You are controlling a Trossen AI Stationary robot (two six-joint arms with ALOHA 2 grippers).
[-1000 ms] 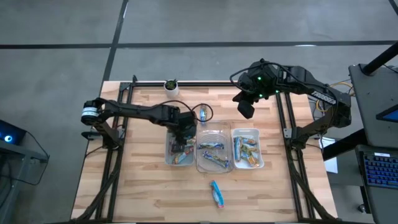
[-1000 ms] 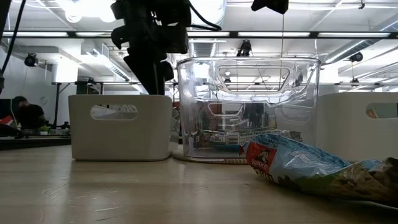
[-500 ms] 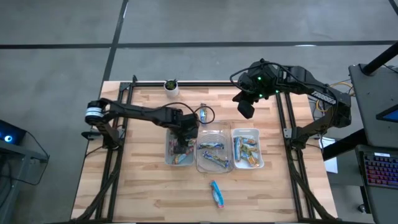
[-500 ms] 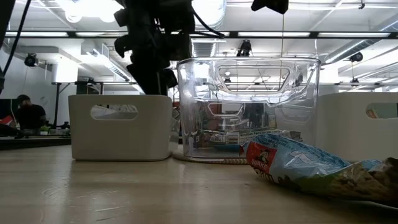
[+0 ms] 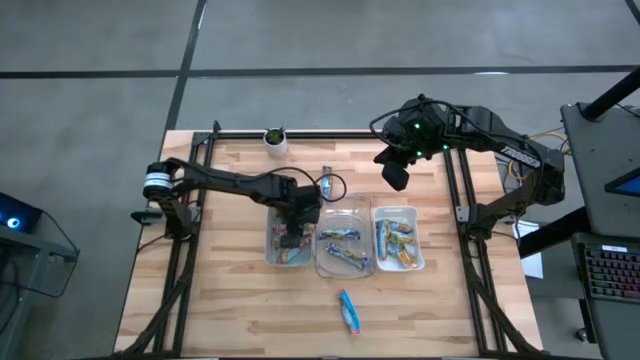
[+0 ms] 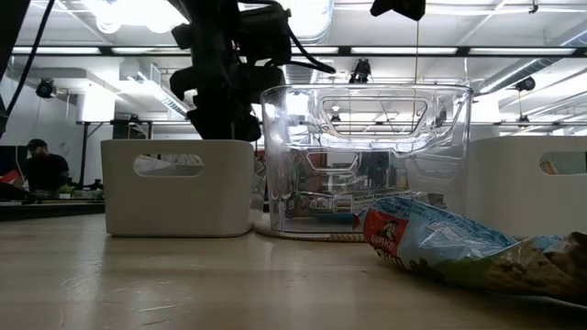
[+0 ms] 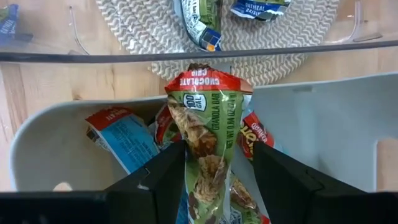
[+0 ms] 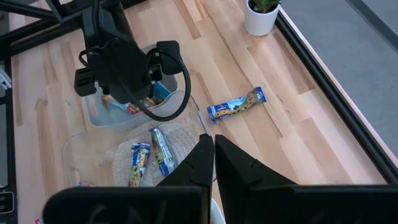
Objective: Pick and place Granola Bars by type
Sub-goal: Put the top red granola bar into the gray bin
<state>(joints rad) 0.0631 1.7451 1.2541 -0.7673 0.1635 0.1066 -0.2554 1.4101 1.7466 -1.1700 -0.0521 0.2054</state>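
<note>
Item, left to right: we are holding our left gripper [image 7: 208, 163] over the left tray [image 7: 323, 118], fingers parted over a red-topped granola bar [image 7: 207, 134], risking snagging piled bars beneath; our right gripper [image 8: 213, 149], fingers pressed together, is waiting aloft.

Bright ceiling lamps [image 6: 128, 11] are flaring white in the low view, backlighting the dark arm into silhouette, glinting off the clear plastic bin [image 6: 367, 160], while the near crinkled foil wrapper [image 6: 459, 247] is blurring softly.
</note>
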